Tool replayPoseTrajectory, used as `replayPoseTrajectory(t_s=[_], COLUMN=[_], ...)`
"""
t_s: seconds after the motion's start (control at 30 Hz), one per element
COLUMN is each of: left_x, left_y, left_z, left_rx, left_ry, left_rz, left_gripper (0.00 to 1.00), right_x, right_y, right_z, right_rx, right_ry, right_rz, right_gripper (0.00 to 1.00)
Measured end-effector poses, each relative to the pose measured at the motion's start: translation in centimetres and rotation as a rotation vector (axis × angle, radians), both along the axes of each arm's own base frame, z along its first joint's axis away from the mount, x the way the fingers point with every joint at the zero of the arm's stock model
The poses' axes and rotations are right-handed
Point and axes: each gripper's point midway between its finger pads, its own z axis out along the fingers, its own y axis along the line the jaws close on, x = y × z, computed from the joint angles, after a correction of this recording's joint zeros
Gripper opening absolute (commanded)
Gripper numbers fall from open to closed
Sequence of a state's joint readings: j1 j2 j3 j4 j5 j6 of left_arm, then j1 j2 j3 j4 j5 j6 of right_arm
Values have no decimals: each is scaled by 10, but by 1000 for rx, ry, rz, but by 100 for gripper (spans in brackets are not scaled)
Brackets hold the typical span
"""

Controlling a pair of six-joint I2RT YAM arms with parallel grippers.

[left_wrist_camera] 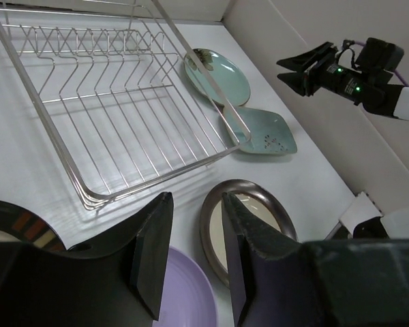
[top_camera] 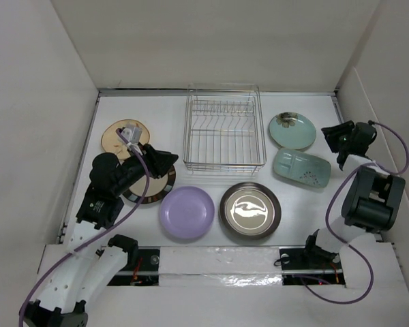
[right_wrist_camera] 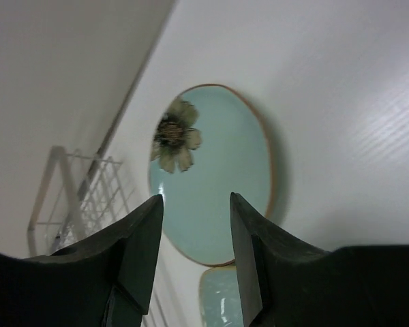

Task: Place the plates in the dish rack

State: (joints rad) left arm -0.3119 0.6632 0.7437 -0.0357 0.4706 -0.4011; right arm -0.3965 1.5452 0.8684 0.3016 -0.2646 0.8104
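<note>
Over on the left side, the left gripper (left_wrist_camera: 196, 262) hangs with its jaws parted, holding nothing, above the cream plate with the dark brown rim (top_camera: 155, 191). The tan floral plate (top_camera: 114, 137) lies just behind it. Across the table the right gripper (right_wrist_camera: 196, 255) is parted too and empty, poised by the pale green round plate (top_camera: 292, 131). The pale green divided tray (top_camera: 300, 168) lies just in front of that. The dish rack (top_camera: 224, 129) sits back centre, with the lavender plate (top_camera: 186, 212) and the dark metallic-rimmed plate (top_camera: 251, 210) flat before it.
</note>
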Motion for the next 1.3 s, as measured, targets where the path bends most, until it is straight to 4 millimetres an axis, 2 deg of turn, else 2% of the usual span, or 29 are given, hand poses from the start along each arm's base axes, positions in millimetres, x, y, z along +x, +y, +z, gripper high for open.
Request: replayPoseTrajectory(t_s=[0.07, 0.17, 0.23, 0.3, 0.4, 0.53, 0.63, 0.8, 0.9, 1.0, 1.03, 1.1, 1.13, 1.17, 1.3], left_x=[-4, -13, -19, -22, -24, -24, -23, -20, -19, -18, -18, -18, -18, -18, -19], left_y=[-1, -5, -8, -10, -11, -12, -10, -6, -4, -1, 0, 2, 3, 5, 7], left_z=[1, 1, 2, 3, 1, -1, -2, -3, -2, -1, 0, 1, 2, 3, 5], left_rx=[11, 28, 36, 45, 57, 68, 75, 83, 86, 85, 84, 83, 82, 81, 77], left_ry=[-11, -30, -44, -52, -55, -55, -54, -54, -57, -62, -65, -70, -72, -75, -84], left_rz=[2, -10, -21, -24, -23, -21, -8, 22, 34, 50, 55, 67, 73, 77, 88], left_gripper=[33, 33, 33, 33, 33, 33, 33, 33, 33, 33, 33, 33, 33, 33, 33], right_x=[2, 4, 5, 4, 5, 24, 31, 46, 48, 47, 47, 47, 48, 49, 48], right_y=[-11, -15, -13, -11, -12, -13, -6, 3, 8, 15, 17, 23, 25, 27, 32], right_z=[-33, -78, -96, -107, -110, -112, -117, -116, -117, -119, -122, -126, -126, -125, -119], right_rx=[33, 81, 102, 112, 112, 113, 130, 162, 173, 183, 190, 219, 232, 237, 247], right_ry=[61, 156, 199, 226, 248, 239, 242, 239, 249, 262, 265, 270, 264, 254, 202], right_rz=[-25, -25, -15, -11, -1, 43, 81, 146, 169, 194, 202, 215, 221, 227, 219], right_gripper=[50, 50, 50, 49, 49, 47, 47, 47, 45, 32, 22, 11, 3, 0, 0])
